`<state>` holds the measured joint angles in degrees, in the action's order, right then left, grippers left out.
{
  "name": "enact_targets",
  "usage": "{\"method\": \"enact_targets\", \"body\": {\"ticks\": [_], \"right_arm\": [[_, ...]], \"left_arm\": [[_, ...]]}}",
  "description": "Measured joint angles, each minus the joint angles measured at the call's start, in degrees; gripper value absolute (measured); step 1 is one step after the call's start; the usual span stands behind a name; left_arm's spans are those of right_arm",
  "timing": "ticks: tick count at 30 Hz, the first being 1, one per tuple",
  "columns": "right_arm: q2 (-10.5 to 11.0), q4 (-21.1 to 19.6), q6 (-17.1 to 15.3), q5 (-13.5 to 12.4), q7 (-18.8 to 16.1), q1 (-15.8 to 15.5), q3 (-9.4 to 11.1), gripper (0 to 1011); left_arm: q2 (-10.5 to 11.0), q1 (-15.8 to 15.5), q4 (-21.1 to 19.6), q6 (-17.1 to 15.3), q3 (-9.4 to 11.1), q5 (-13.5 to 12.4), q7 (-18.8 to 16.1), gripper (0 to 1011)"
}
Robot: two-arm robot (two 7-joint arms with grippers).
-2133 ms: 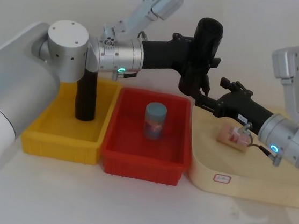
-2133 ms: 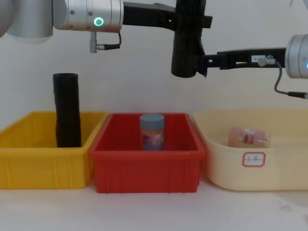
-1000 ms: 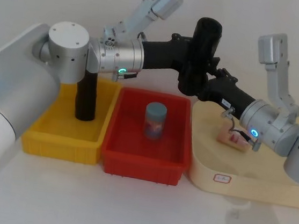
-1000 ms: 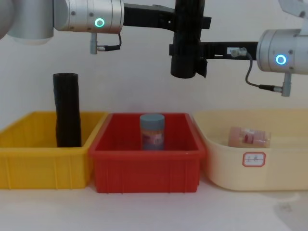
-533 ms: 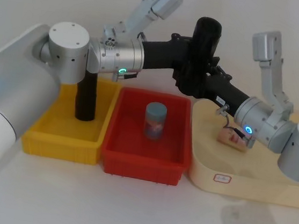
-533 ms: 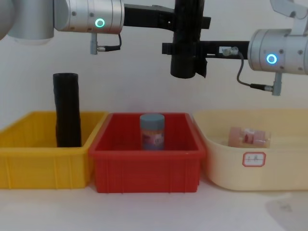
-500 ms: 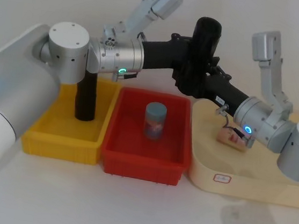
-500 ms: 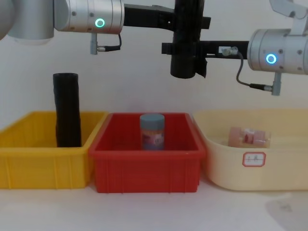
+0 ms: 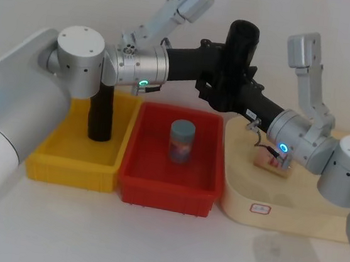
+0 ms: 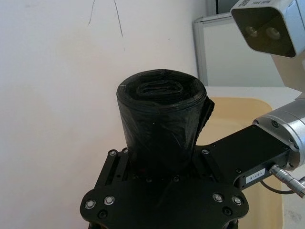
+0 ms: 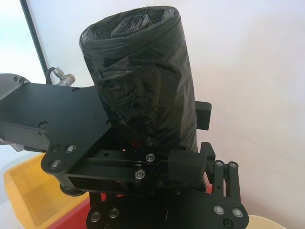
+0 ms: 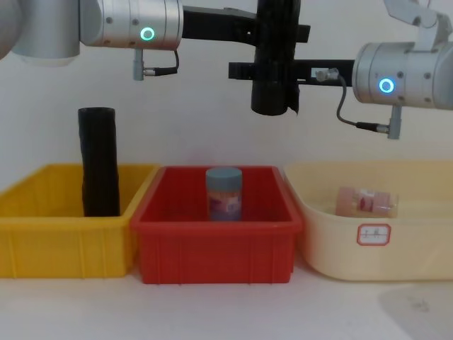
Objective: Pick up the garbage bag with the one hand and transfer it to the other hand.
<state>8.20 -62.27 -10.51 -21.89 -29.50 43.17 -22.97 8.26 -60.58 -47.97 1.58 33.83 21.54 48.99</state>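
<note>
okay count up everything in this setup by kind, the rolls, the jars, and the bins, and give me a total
Black rolls: 2, the garbage bag in the air and a second black roll in the yellow bin
Jars: 2, blue-lidded jar, pinkish jar
Bins: 3, yellow, red bin, cream tub
Total: 7

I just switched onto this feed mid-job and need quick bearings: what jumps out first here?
A black garbage bag roll hangs upright in mid-air above the red bin, gripped high by the left pincer. The right pincer reaches in from the other side around its lower part; whether it has clamped is unclear. A second black roll stands in the yellow bin.
</note>
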Motion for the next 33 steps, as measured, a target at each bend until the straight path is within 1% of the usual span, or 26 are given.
{"method": "enact_targets", "body": {"ticks": [5, 10, 11, 13, 15, 17, 20, 22, 33], "right_arm": [[-0.18, 0.49, 0.14, -0.12, 0.07, 0.34, -0.2, 991], [-0.29, 0.79, 0.24, -0.17, 0.14, 0.52, -0.3, 908], [-0.32, 0.86, 0.26, -0.18, 0.16, 0.57, -0.33, 864], [-0.33, 0.93, 0.28, -0.19, 0.18, 0.62, -0.36, 827], [-0.36, 1.0, 0.31, -0.2, 0.21, 0.66, -0.4, 774], [-0.39, 1.09, 0.33, -0.21, 0.24, 0.7, -0.43, 699], [-0.41, 1.13, 0.35, -0.22, 0.27, 0.74, -0.45, 630], [-0.43, 1.17, 0.36, -0.23, 0.29, 0.77, -0.46, 548], [-0.47, 1.29, 0.44, -0.28, 0.33, 0.84, -0.51, 536]], "left_arm": [[0.01, 0.0, 0.0, -0.01, 0.0, 0.0, -0.06, 448], [0.01, 0.0, 0.01, -0.02, 0.0, 0.0, -0.09, 448], [0.01, 0.0, 0.0, -0.02, 0.0, 0.0, -0.09, 448], [0.01, 0.0, 0.01, -0.02, 0.0, 0.0, -0.1, 448], [0.0, 0.0, 0.01, -0.02, 0.0, 0.0, -0.11, 448], [0.0, 0.0, 0.01, -0.02, 0.0, 0.0, -0.11, 448], [0.0, 0.0, 0.0, -0.02, 0.0, 0.0, -0.09, 448], [0.0, 0.0, 0.01, -0.02, 0.0, 0.0, -0.09, 448], [0.0, -0.01, 0.01, -0.01, 0.0, -0.01, -0.08, 448]]}}
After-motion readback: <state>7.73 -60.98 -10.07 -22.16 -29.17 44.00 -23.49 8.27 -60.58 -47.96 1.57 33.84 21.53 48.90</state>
